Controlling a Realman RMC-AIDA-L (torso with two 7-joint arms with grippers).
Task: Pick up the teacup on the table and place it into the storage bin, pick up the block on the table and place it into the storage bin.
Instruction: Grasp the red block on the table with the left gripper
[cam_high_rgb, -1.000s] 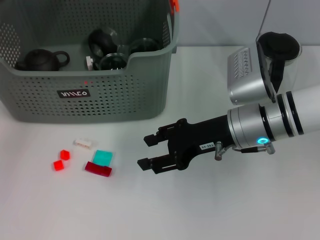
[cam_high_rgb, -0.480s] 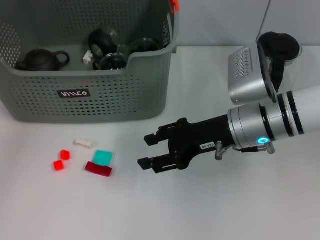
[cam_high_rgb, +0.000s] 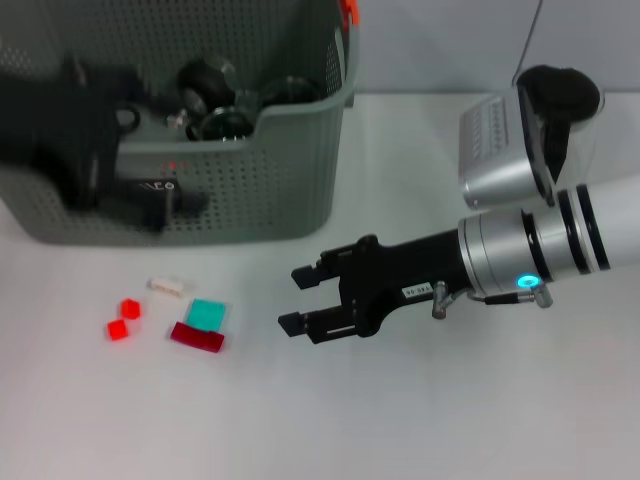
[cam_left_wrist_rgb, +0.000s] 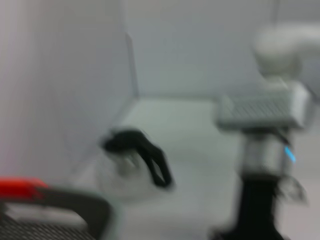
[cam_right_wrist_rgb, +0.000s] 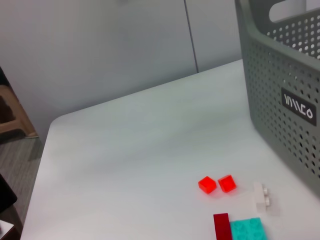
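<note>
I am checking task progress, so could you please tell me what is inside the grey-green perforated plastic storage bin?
Dark round teaware and a glass piece show inside the bin. The blurred left arm covers the rest.

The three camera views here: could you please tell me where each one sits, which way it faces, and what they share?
Head view: looks forward and down at the table, the storage bin and the blocks; shows the right gripper with fingers open and the left arm blurred over the bin.
Left wrist view: faces past the bin's rim toward the right arm; own fingers unseen.
Right wrist view: faces the blocks and the bin wall; own fingers unseen.
Shared: head and right wrist views both show the blocks and bin.
</note>
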